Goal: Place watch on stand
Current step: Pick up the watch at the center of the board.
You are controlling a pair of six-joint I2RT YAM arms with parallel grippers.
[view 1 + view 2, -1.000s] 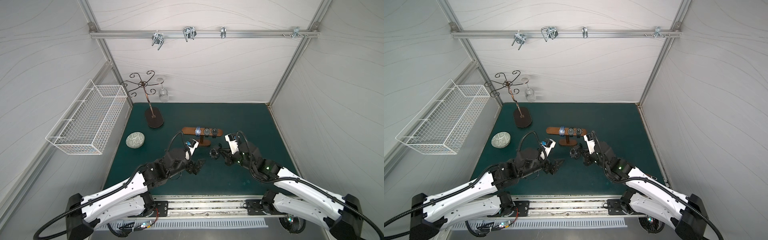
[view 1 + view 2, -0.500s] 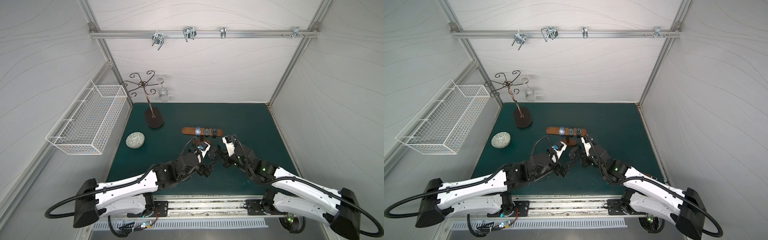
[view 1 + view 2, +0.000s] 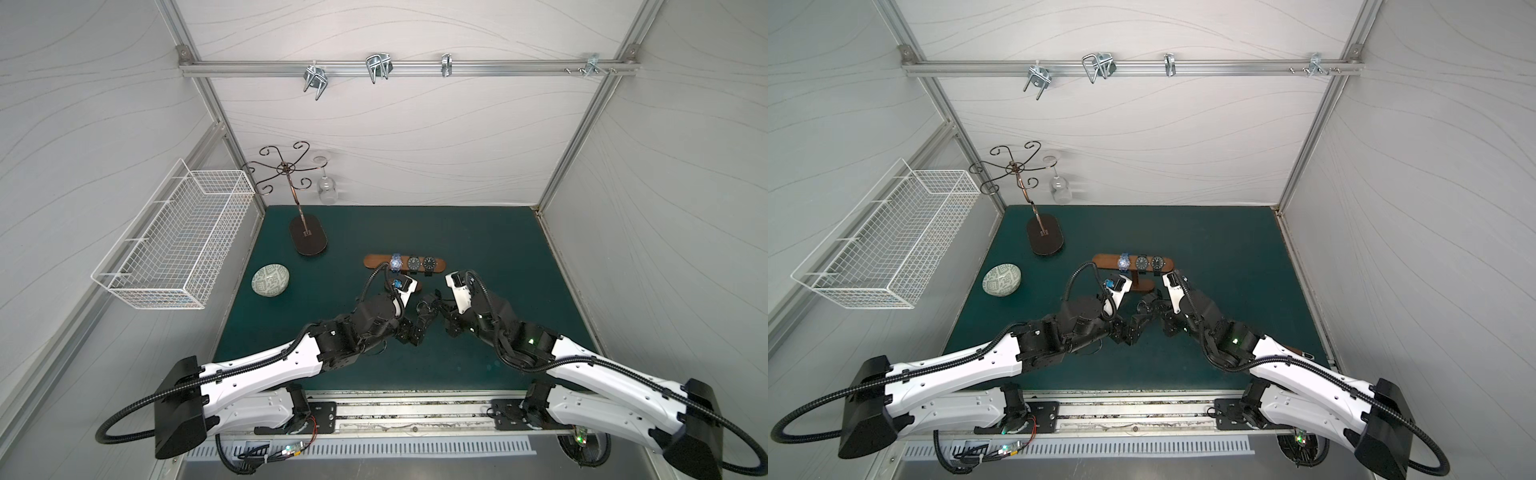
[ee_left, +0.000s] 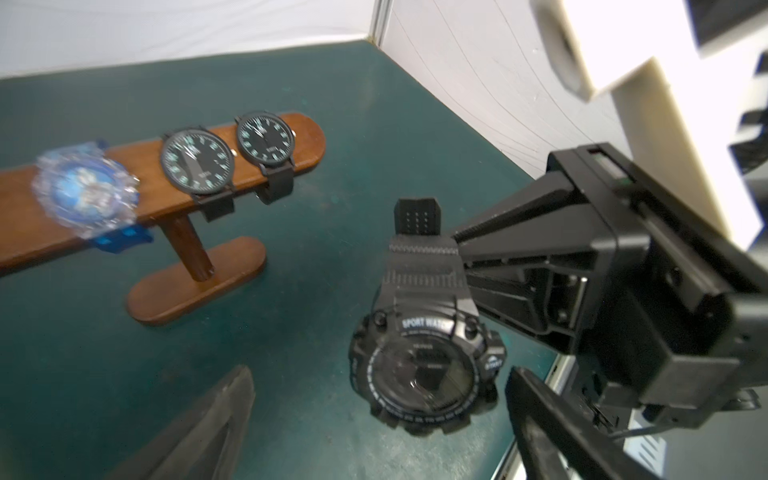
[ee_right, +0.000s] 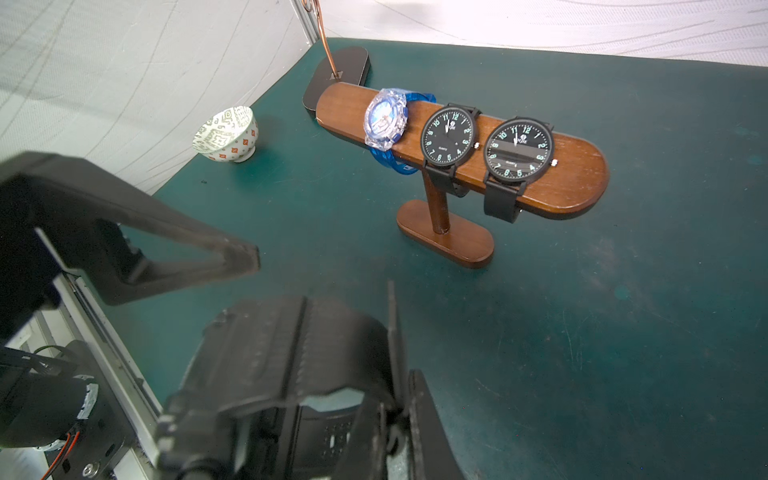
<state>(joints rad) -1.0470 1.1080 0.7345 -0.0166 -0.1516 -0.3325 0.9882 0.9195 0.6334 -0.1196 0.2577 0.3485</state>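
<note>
Now your right claw (image 4: 459, 253) pinches the watch (image 4: 424, 365) by its strap; your left claw (image 4: 378, 372) stands wide open beside it. Its dial faces left, strap axis unclear.

A black sport watch (image 4: 424, 365), strap pinched by the right gripper (image 4: 459, 249), sits between the left gripper's (image 4: 380, 372) wide-apart fingers (image 4: 216, 415); wooden stand (image 4: 195, 270) nearby.

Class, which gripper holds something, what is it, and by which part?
The right gripper pinches the black watch by its strap; the left gripper is open, empty.

Bright even light; blurred wrist foregrounds
</note>
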